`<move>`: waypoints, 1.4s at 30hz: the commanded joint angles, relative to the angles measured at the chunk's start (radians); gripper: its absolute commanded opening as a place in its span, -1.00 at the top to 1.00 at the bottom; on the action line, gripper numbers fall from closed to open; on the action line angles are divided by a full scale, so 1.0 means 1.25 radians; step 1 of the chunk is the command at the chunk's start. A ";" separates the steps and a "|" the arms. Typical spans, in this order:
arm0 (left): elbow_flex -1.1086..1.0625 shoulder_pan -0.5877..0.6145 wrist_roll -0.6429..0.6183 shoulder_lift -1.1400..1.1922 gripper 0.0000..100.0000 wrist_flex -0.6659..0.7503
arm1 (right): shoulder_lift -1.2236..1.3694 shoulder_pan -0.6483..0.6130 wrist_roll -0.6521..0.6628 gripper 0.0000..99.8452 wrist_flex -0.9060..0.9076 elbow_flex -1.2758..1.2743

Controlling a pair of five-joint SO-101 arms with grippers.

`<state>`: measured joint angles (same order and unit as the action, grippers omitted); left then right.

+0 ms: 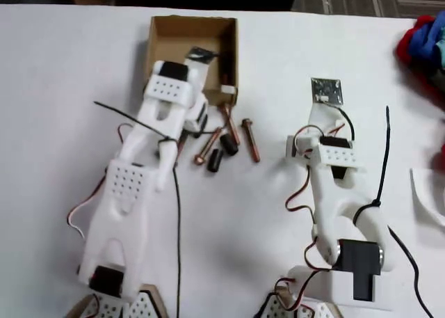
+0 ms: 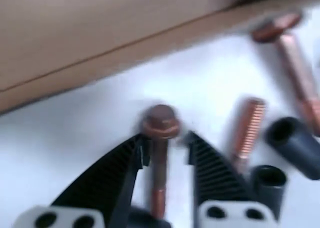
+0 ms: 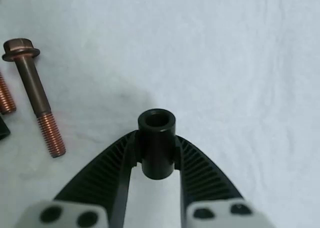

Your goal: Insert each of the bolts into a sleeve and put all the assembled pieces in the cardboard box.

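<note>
- Noted the left gripper [image 2: 167,139] low over the table just outside the cardboard box [image 1: 158,50]. Fingers apart, astride a bolt [image 2: 160,122], with the head toward the box wall and a gap showing on one side of the shank.
- Noted the right gripper [image 3: 156,137] well apart from the box, fingers clamped on a black sleeve [image 3: 157,160], bore open toward the wrist camera.
- Counted other bolts [image 1: 250,138] and two loose sleeves [image 1: 229,144] jumbled just beside the box's near corner. Saw one of those sleeves close by a left finger.
- Judged the step in hand to be taking hold of the straddled bolt, ahead of mating it with the held sleeve.
- Centre the shank between the fingers before closing, since an off-centre squeeze would likely roll or skew a round shank.
- Grip near the head and leave the threaded end free for entry into the bore.
- Lift straight up and away from the box wall to avoid dragging the neighbouring sleeve along.
- Hold the right clamp firm with the bore facing the incoming bolt. Line up both axes before pushing, as a small tilt would probably catch the thread on the rim.
- Could not tell whether the box holds any finished piece, with part of its inside hidden under the arm.
</note>
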<state>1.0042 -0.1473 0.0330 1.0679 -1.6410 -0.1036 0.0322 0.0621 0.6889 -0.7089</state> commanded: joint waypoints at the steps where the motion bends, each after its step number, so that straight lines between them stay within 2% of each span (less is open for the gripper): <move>1: 0.003 0.010 0.010 0.000 0.91 -0.001 | -0.036 -0.008 -0.006 0.96 -0.012 0.002; 6: 0.018 0.010 0.010 -0.022 0.95 -0.017 | -0.036 -0.007 -0.006 0.96 -0.012 0.002; 10: 0.120 0.015 0.010 -0.086 0.95 -0.102 | -0.039 -0.006 -0.006 0.96 -0.012 0.002; 13: 0.171 0.015 0.005 -0.157 0.95 -0.117 | -0.041 -0.006 -0.006 0.96 -0.012 0.001; 21: 0.087 -0.018 -0.077 -0.342 0.95 -0.115 | -0.045 -0.004 -0.001 0.96 -0.035 -0.012; 30: 0.061 -0.107 -0.074 -0.546 0.95 -0.093 | -0.045 -0.001 0.000 0.96 -0.041 -0.012; 42: 0.056 -0.104 -0.056 -0.735 0.95 -0.091 | -0.045 -0.003 0.000 0.96 -0.041 -0.012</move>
<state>1.0702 -0.2869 -0.0529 0.2302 -1.7683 -0.1036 0.0307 0.0621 0.6536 -0.7304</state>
